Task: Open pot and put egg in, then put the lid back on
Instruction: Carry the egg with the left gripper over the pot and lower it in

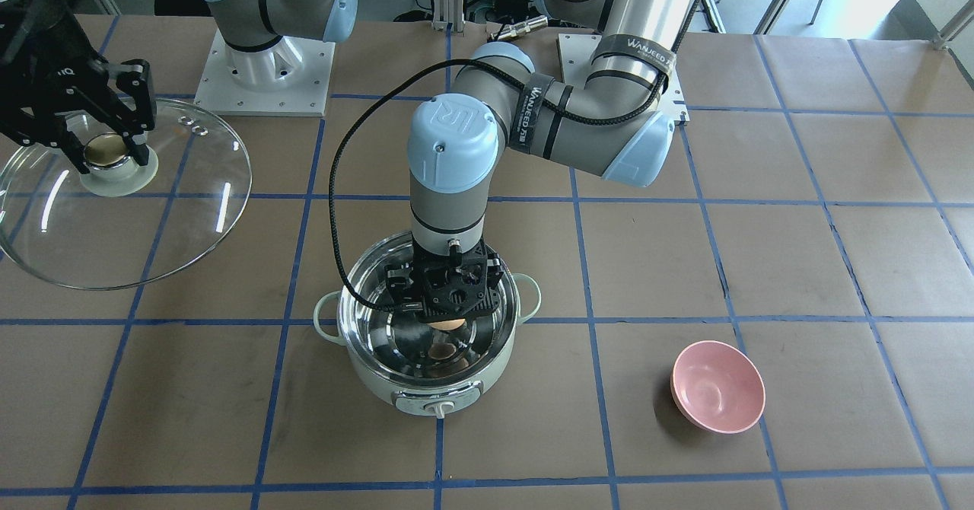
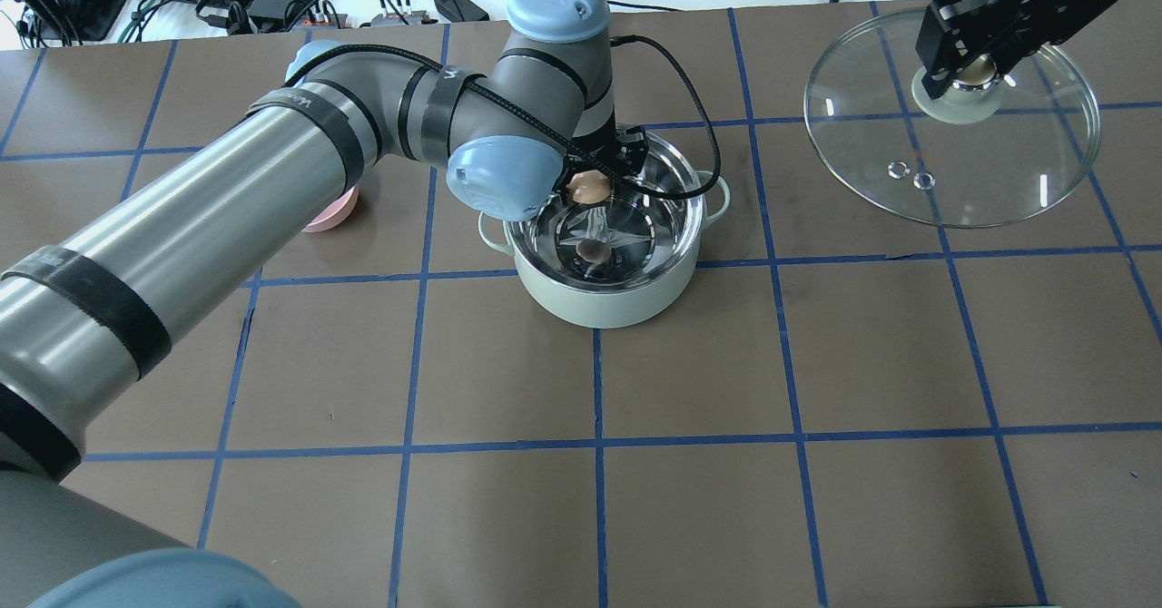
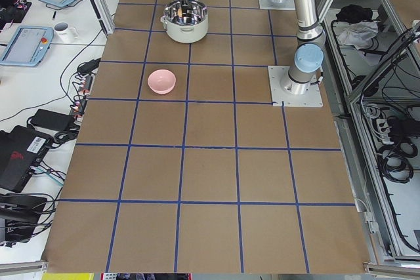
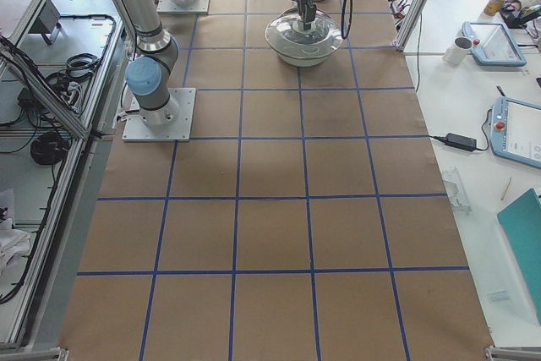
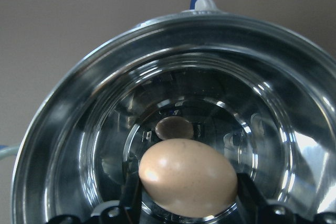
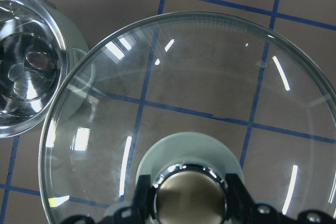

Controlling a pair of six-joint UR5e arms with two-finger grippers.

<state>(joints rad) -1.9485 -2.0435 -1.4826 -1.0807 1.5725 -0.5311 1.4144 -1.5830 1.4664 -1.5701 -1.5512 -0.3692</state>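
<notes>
The left gripper (image 1: 447,320) is found lowered over the open pot (image 2: 599,304), its fingers (image 5: 251,195) set apart by the width of the egg (image 5: 188,177) and pressed against it on both sides. The egg is gripped lengthwise across the jaws and is held above the pot's shiny steel floor, not resting on it. A dark mirror image of the egg is seen on that floor directly below. Whether the egg hangs below the rim or level with it cannot be told. The pot stands upright on the brown papered table (image 1: 837,266), its control knob turned toward the operators' side. The right gripper (image 2: 971,68) is found clenched on the round shiny metal knob (image 6: 189,200) of the lid (image 2: 953,163), one finger on each side of the knob. The glass lid is carried by this grasp well apart from the pot, on the robot's right, and is seen tilted in the front-facing view. Its metal rim does not touch the table. A pink bowl (image 1: 717,387) is noted upright on the table on the robot's left, apart from the pot and from both grippers.
</notes>
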